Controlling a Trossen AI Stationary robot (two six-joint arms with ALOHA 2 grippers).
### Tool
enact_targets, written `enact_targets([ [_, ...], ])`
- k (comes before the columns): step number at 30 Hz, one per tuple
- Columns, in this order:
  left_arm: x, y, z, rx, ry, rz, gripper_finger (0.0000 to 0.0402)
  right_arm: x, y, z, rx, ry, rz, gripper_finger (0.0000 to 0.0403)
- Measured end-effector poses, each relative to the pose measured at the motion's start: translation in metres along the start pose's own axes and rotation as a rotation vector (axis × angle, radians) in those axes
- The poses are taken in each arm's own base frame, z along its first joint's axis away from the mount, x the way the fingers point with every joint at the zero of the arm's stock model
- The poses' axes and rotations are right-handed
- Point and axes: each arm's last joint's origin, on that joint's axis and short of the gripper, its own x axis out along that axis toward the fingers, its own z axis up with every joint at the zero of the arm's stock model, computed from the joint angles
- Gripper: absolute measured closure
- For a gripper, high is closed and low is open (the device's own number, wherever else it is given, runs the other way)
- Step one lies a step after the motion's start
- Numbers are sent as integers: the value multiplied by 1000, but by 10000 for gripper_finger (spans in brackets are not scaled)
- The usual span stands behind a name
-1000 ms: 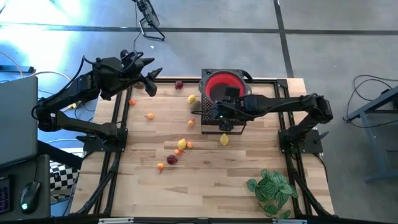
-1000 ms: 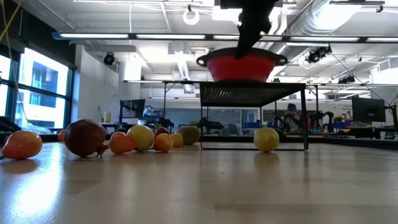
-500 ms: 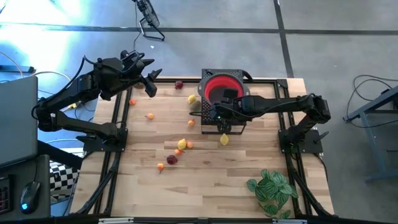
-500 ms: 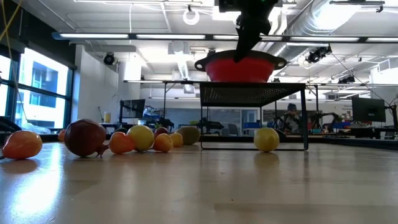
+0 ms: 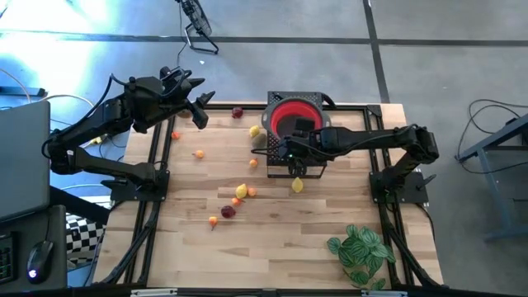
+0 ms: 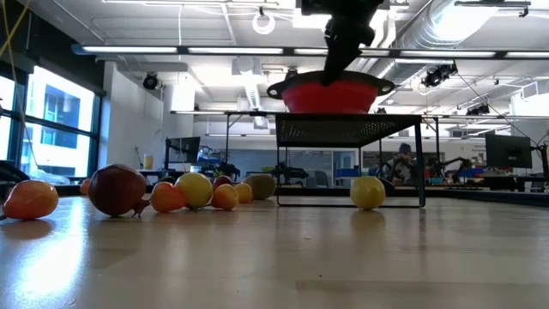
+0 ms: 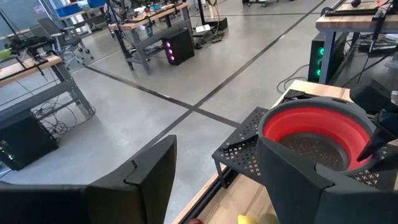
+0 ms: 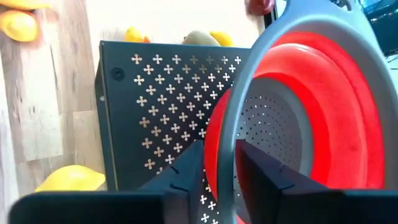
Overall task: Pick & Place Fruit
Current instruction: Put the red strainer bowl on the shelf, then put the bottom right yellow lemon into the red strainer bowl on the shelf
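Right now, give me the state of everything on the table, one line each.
Red bowl: on the black perforated stand, rim being released by the right gripper.
Fruit: scattered loose on the table, none in the bowl.
Left gripper: open, raised over the table's far left corner.
Plant: lying untouched.

The right gripper (image 5: pixel 289 148) reaches over the red bowl (image 5: pixel 297 114) on its black stand (image 5: pixel 276 161); the left gripper (image 5: pixel 198 106) hangs at the table's (image 5: pixel 272 247) far-left corner, fruit (image 5: pixel 241 191) scattered between.

Pretty clearly a robotics lab: workbenches (image 7: pixel 146 15), computer towers (image 7: pixel 25 140), monitors (image 6: pixel 508 151) and exposed ceiling ducts (image 6: pixel 420 26) are seen over a polished concrete floor (image 7: pixel 137 118).
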Motion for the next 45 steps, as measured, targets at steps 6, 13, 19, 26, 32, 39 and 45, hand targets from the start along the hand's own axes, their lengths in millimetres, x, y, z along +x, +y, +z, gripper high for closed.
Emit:
enact_targets([
  [6,0,0,0,-1,0,0,185,-5,7,5,-62,-47,1,271],
  [13,0,0,0,-1,0,1,185,-24,8,12,-92,-82,-75,233],
  [19,0,0,0,2,0,1,185,-50,5,20,-90,-115,-86,218],
  [26,0,0,-2,12,17,0,185,-84,12,26,10,-194,-43,247],
  [32,0,0,-2,-11,19,0,185,-101,25,22,-2,-227,7,321],
  [39,0,0,-5,4,42,-1,186,-103,29,20,33,-212,45,394],
  [45,0,0,-8,24,78,-5,227,-103,30,20,131,-213,49,399],
])
